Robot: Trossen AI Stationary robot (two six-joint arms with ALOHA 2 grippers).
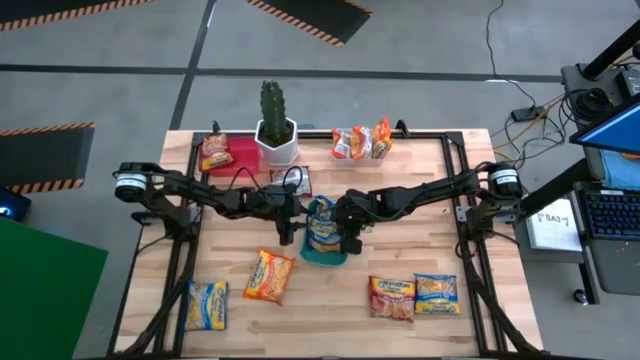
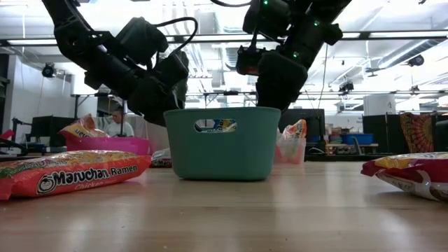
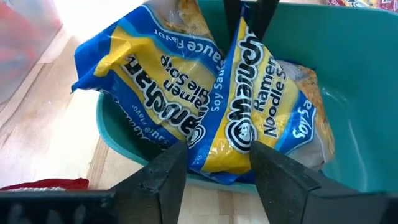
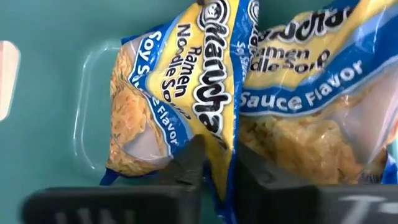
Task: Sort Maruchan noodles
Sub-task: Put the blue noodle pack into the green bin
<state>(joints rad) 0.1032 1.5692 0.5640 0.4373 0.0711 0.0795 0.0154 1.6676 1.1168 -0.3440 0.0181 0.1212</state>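
Teal bin (image 1: 306, 255): it sits at mid-table between your two grippers, and it holds two yellow-blue packets.
Right packet (image 4: 186, 93): it stands on edge in the bin, and your right gripper (image 4: 216, 163) has its edge pinched between both fingers.
Right jaws: narrow, closed on that packet; in the left wrist view they show as two dark fingers (image 3: 231, 15) gripping its top edge.
Left packet (image 3: 155, 93): it leans in the bin against the pinched one, spilling over the rim.
Left gripper (image 3: 214, 165): it hangs just above the bin's near rim, with the lower edges of both packets lying between its fingers.
Left jaws: moderately wide, with no grip you can see.
Loose packets: an orange one (image 1: 269, 276) and a yellow-blue one (image 1: 206, 305) lie on the wood in front of the bin; others lie to the right.
Pink tray (image 1: 238, 155): it is beside the cactus (image 1: 273, 108), with one packet in it.
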